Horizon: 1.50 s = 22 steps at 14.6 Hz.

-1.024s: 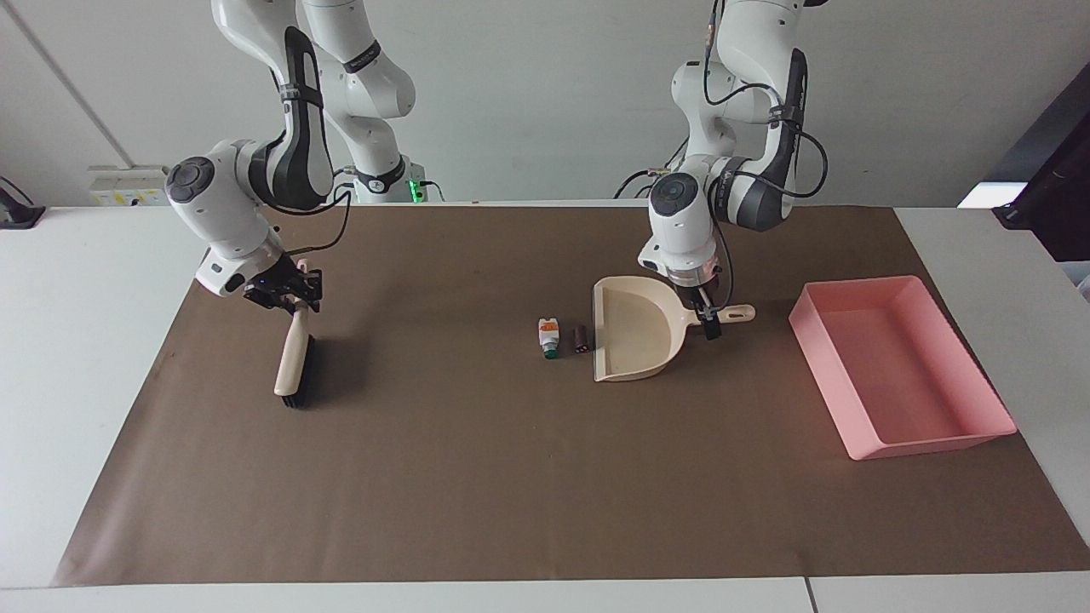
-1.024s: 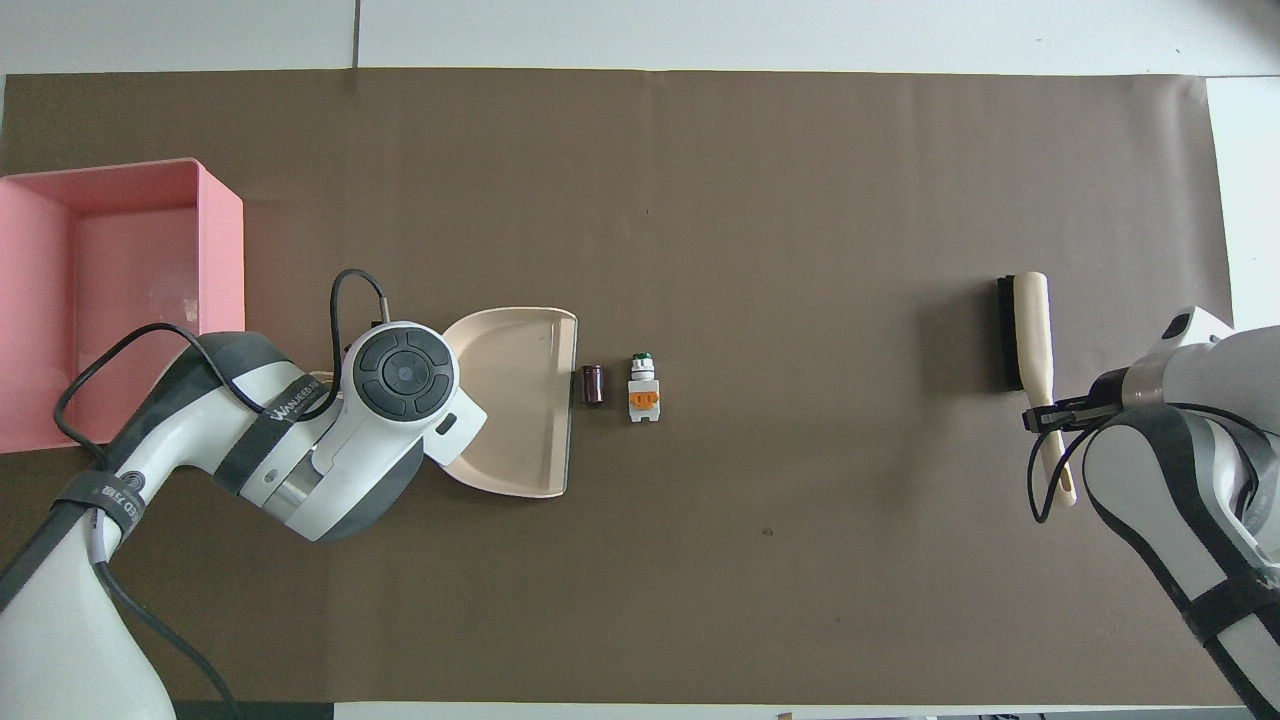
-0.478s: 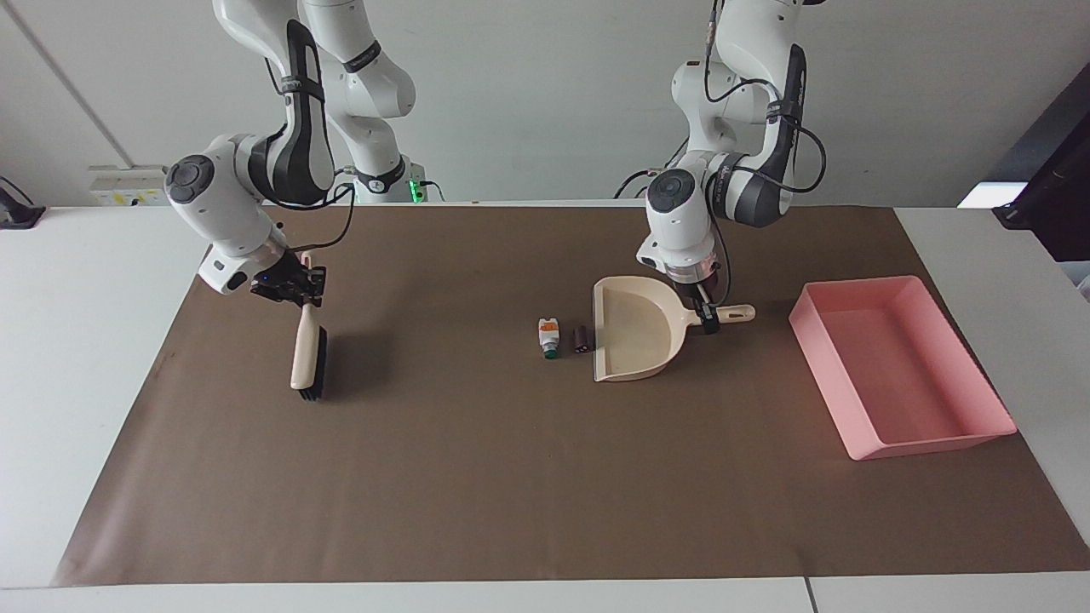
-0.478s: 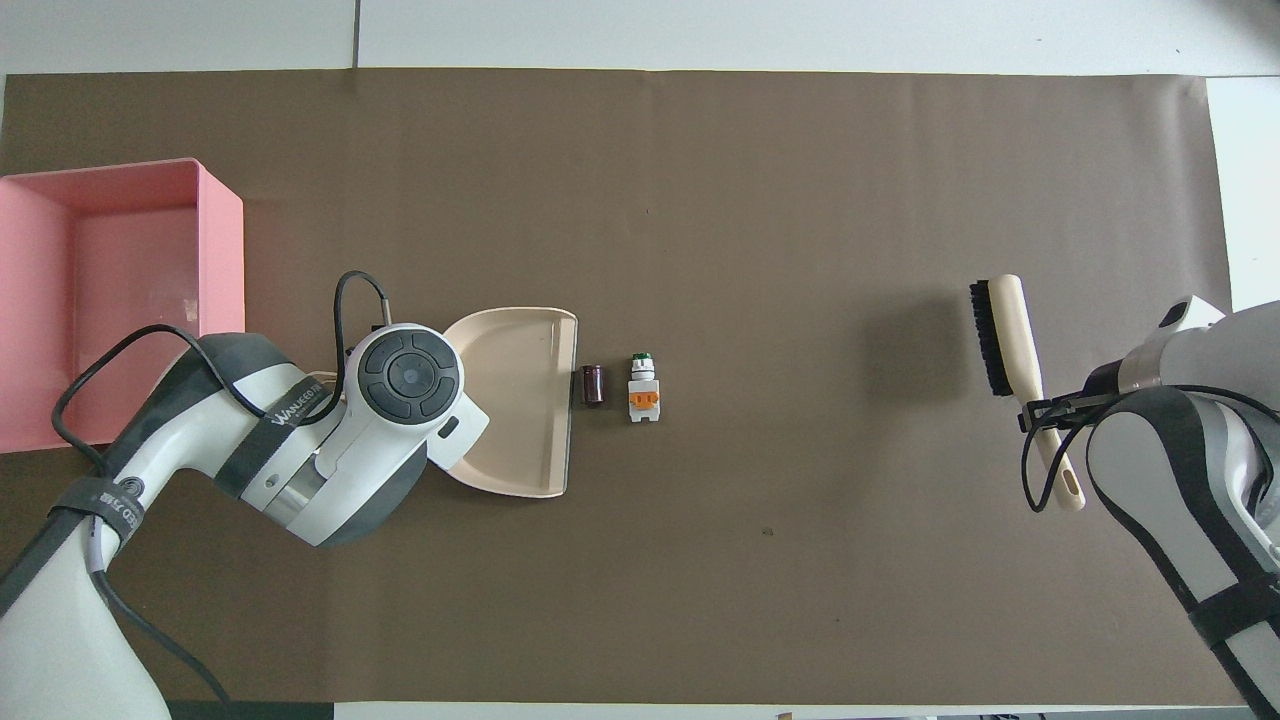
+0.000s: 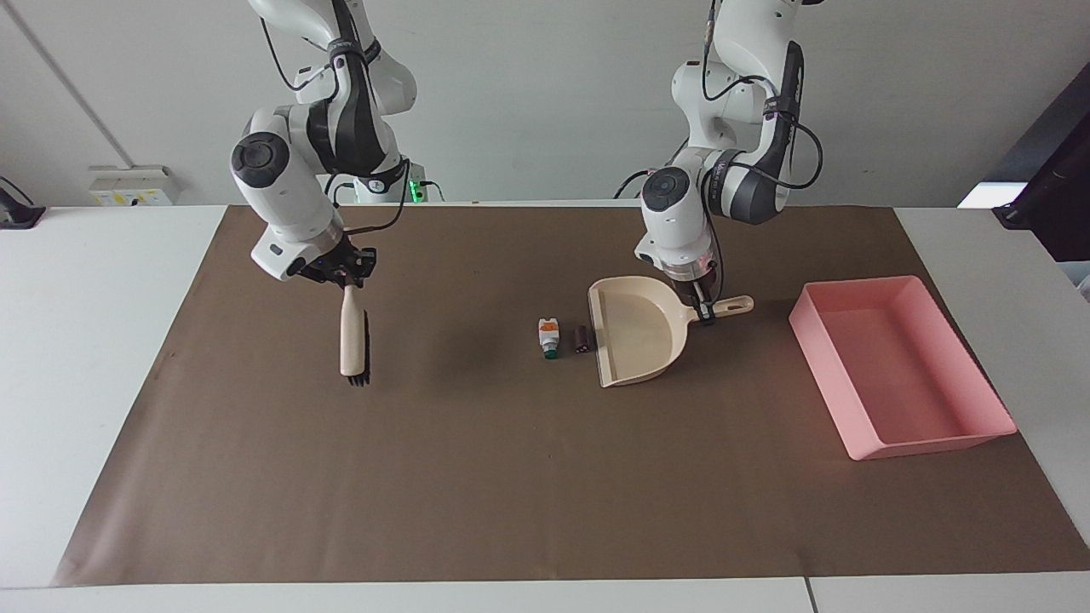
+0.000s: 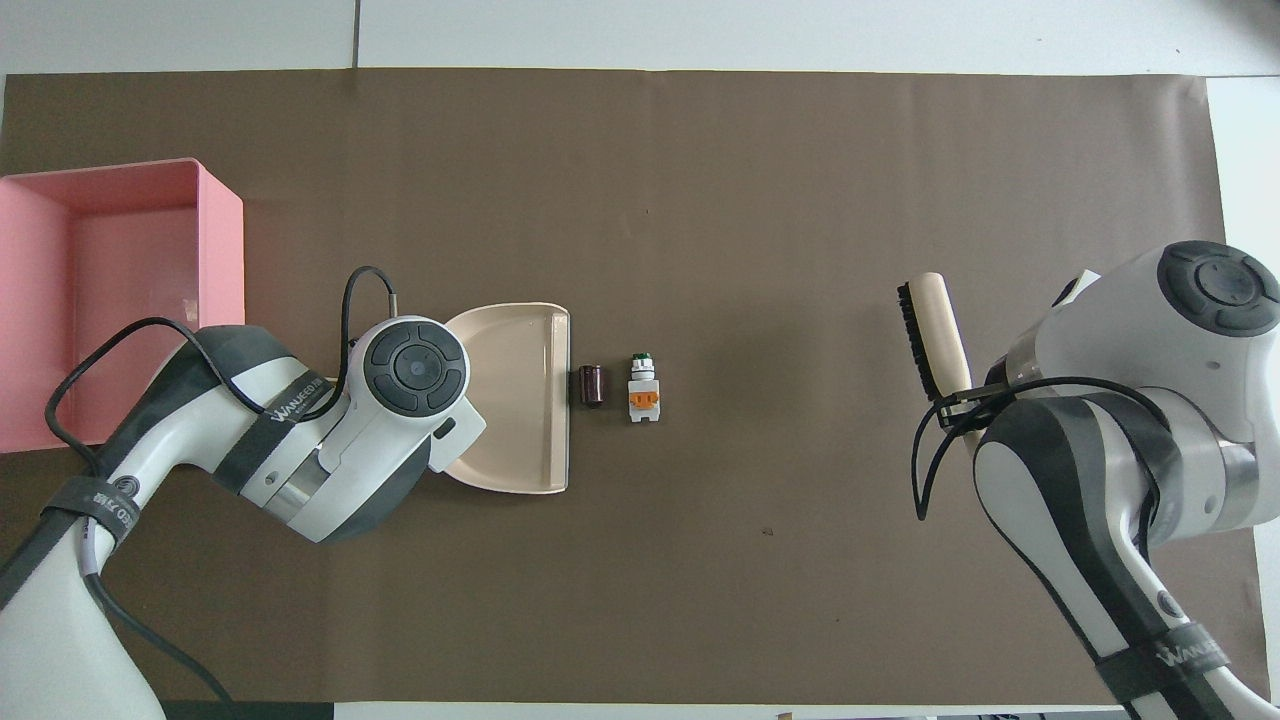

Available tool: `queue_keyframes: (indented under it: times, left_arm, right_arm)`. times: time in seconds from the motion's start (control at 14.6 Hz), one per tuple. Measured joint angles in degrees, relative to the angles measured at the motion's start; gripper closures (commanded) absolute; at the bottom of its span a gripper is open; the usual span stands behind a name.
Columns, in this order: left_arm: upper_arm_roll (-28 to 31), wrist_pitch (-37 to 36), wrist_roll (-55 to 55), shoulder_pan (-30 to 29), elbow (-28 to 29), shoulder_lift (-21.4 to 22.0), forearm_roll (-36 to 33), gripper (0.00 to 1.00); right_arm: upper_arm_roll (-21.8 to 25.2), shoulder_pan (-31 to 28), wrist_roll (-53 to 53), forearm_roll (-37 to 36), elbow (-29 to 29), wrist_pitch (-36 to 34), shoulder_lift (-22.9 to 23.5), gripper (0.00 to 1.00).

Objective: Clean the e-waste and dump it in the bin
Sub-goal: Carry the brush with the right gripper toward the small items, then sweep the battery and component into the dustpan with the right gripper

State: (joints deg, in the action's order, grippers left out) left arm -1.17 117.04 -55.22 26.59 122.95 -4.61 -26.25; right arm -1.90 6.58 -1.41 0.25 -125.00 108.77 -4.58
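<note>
Since the earlier frames, we note that the right gripper [image 5: 347, 278] has carried the brush [image 5: 352, 339] off the mat and toward the middle of the table; the brush now hangs in the air, handle up, bristles facing the left arm's end. The right jaws are clamped on the top of the brush handle. In the overhead view the brush [image 6: 930, 335] sits well apart from the e-waste, toward the right arm's end.

We find the left gripper [image 5: 703, 310] clamped on the handle of the dustpan [image 5: 634, 339], which has tilted and shifted slightly since a second ago. The pan's open lip faces the e-waste.

We record two pieces of e-waste lying side by side on the mat. The cylinder [image 5: 582, 339] lies just beside the pan's lip; whether it touches, we cannot tell. The block [image 5: 549, 335] lies just beside the cylinder, toward the right arm's end, its green tip pointing away from the robots. Overhead, the block [image 6: 592, 385] and cylinder [image 6: 643, 389] show a narrow gap between them.

The bin [image 5: 979, 441] stands on the mat [image 5: 477, 477] at the left arm's end, near the dustpan's handle but apart from it. We see nothing inside it.
</note>
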Motion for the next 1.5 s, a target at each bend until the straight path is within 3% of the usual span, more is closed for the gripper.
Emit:
queue_keyframes:
  times: [0.41, 0.96, 1.3, 1.5]
  left_arm:
    - [0.88, -1.34, -5.83, -0.85, -2.88, -0.52, -0.01, 1.00]
    - [0.49, -4.70, 1.40, 0.94, -4.94, -4.77, -1.30, 1.00]
    - [0.44, -5.32, 4.67, 1.97, -4.97, -5.48, -1.35, 1.00]
    - [0.45, -5.36, 5.43, 2.37, -4.97, -5.91, -1.75, 1.00]
  right_arm:
    - [-0.28, 15.29, -16.38, -0.45, -0.93, 2.53, 1.59, 1.00]
    - [-0.41, 24.56, -26.45, 1.93, -0.59, 9.05, 7.21, 1.00]
    - [-0.42, 31.32, -33.09, 5.01, 7.27, 11.48, 14.52, 1.00]
    - [-0.44, 34.42, -34.10, 9.24, 10.18, 17.86, 18.43, 1.00]
